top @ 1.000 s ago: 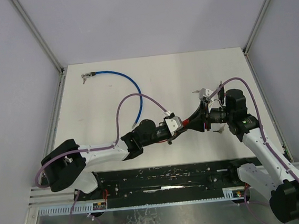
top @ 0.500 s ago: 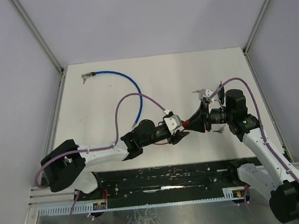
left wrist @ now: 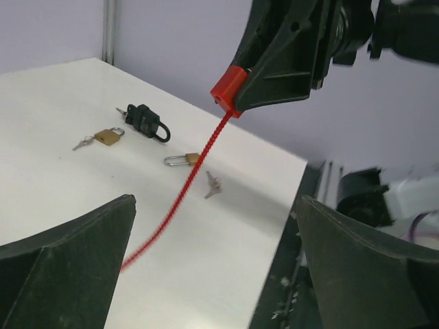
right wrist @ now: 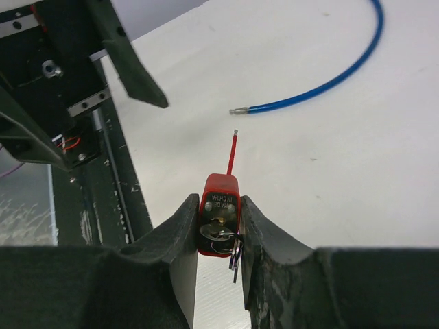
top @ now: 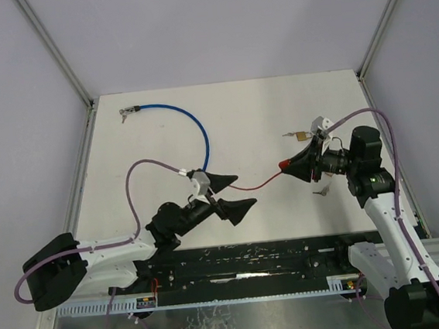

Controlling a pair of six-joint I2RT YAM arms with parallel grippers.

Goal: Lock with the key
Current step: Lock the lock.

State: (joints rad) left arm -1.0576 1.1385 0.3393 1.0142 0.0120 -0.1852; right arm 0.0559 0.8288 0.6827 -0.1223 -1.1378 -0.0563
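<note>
The right gripper [top: 293, 165] pinches the boxy red plastic cable lock [right wrist: 219, 199] between its dark fingers, above the smooth white table [top: 261, 114]. A silver metal key [right wrist: 218, 232] sits in the lock's end face. Its thin red cable [left wrist: 195, 168] hangs loose, metal-tipped. The left gripper [top: 247, 191] gapes wide near that free end, holding nothing

- You'll find the lock body [right wrist: 219, 205] between the right gripper's [top: 296, 166] fingers, above the table's [top: 260, 106] right half.
- Its cable [top: 256, 183] runs left — the free end sits near the left gripper's [top: 243, 192] fingers.
- A second cable [top: 194, 125] curves across the far left.
- A padlock [top: 301, 136] lies behind the right gripper, and a loose key [top: 321, 190] in front of it.
</note>
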